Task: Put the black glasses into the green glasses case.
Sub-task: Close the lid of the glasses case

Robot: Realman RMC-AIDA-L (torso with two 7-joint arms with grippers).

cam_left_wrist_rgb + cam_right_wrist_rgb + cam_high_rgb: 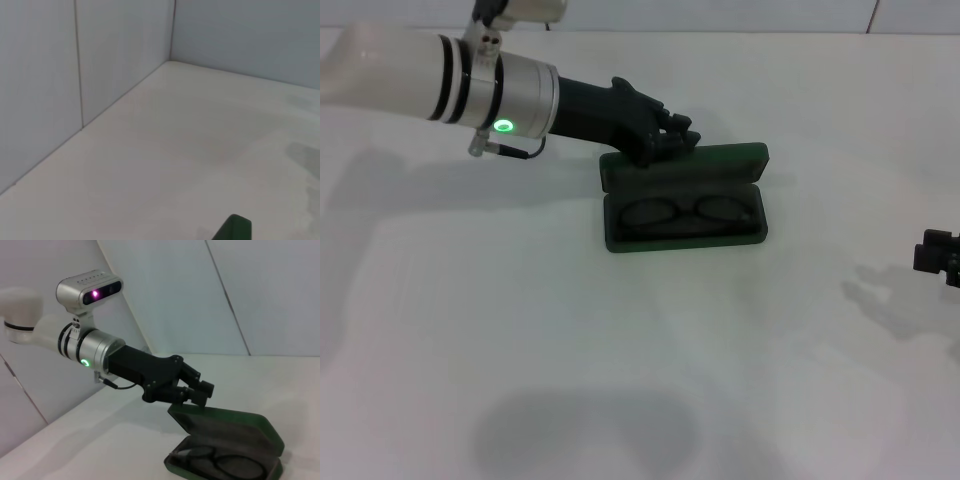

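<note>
The green glasses case point(720, 161) lies open at the middle of the table, its lid raised on the far side. The black glasses point(686, 212) lie folded inside its lower half. My left gripper point(682, 138) is at the lid's far left edge, its fingers close together and touching or just above the rim. The right wrist view shows the same: the left gripper point(202, 391) over the rim of the case point(235, 427), and the glasses point(227, 466) inside. A corner of the case lid point(234, 228) shows in the left wrist view. My right gripper point(940, 254) is parked at the right edge.
A white tabletop point(520, 330) stretches around the case. Grey wall panels point(100, 60) stand behind the table's far edge and meet in a corner.
</note>
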